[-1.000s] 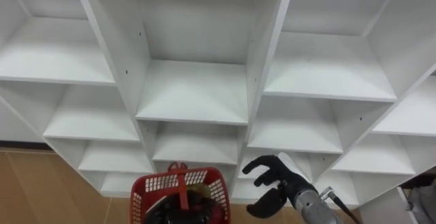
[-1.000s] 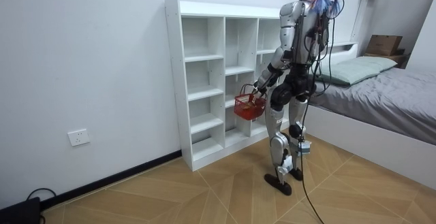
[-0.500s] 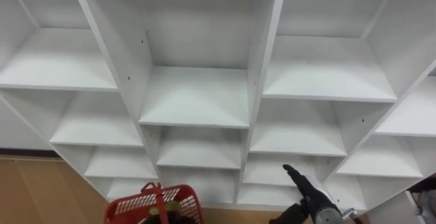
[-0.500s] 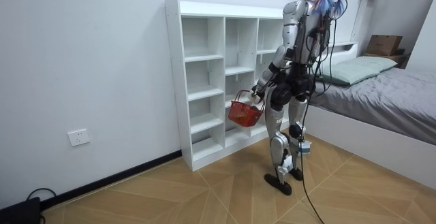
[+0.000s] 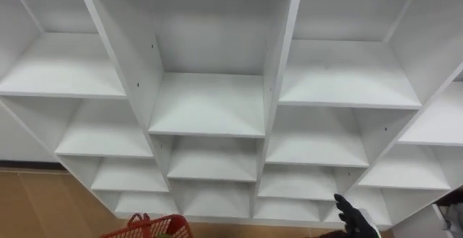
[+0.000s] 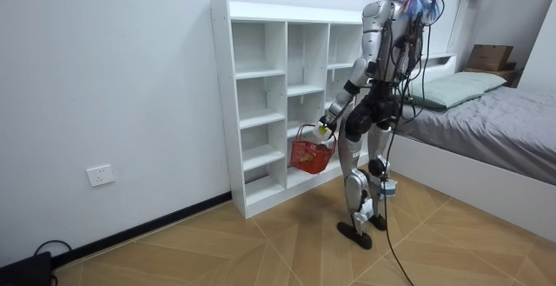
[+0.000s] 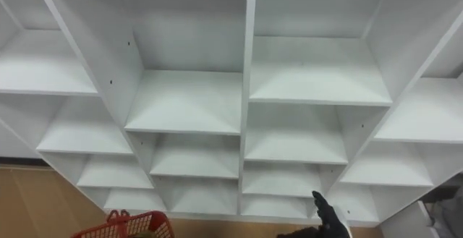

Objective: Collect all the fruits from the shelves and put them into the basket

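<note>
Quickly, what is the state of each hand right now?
Left hand: shut on the handle of the red basket.
Right hand: open, fingers straight, holding nothing.

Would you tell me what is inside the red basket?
The red basket hangs from the left hand before the white closet. Its mesh walls cover the inside in the room view, and the eye views cut it off at the rim, so its contents cannot be told.
</note>
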You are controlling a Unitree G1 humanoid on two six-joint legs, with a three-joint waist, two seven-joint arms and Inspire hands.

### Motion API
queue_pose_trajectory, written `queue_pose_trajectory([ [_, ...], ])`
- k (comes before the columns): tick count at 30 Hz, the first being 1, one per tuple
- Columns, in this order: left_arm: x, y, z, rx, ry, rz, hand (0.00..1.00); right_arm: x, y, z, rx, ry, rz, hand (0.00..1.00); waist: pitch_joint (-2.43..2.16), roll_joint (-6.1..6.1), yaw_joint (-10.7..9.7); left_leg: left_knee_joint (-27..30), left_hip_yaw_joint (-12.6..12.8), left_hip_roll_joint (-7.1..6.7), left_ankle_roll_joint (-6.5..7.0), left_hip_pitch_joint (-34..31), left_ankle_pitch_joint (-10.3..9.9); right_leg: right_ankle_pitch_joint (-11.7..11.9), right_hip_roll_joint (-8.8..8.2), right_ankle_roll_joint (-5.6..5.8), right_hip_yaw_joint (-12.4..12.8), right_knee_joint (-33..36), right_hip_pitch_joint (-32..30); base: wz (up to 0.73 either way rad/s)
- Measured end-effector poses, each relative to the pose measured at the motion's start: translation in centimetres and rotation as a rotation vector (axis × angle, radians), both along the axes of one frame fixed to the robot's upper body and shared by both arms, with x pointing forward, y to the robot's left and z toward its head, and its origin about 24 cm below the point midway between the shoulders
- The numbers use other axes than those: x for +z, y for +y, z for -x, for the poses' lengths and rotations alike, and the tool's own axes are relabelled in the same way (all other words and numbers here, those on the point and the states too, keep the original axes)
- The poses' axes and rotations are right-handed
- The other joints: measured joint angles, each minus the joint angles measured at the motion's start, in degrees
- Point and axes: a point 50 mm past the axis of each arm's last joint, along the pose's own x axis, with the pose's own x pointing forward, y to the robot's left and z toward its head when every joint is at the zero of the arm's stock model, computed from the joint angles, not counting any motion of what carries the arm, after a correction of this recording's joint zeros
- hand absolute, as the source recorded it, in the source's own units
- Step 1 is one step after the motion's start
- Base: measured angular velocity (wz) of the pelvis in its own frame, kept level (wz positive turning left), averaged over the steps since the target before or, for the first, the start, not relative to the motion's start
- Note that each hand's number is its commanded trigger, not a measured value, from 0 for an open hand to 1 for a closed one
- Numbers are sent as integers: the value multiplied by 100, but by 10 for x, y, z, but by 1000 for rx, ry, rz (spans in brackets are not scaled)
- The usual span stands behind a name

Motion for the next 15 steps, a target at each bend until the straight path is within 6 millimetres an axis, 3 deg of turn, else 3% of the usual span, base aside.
queue_pose_trajectory([
  [11,-8,10,31,75,129,-70,100,-25,-15,71,-361,238,-168,0,11,132,-50,-10,45,5,-4,16,-17,-4,0,4,-3,7,5,0],
  [13,-10,11,38,57,161,-87,100,-27,-16,81,-405,269,-174,0,42,138,-64,-17,25,4,-5,24,-17,-5,4,5,-4,6,21,0],
  [15,-11,11,44,57,184,-95,100,-28,-17,89,-436,295,-181,0,44,143,-76,-21,28,2,-5,30,-17,-4,6,6,-9,-1,31,0],
])
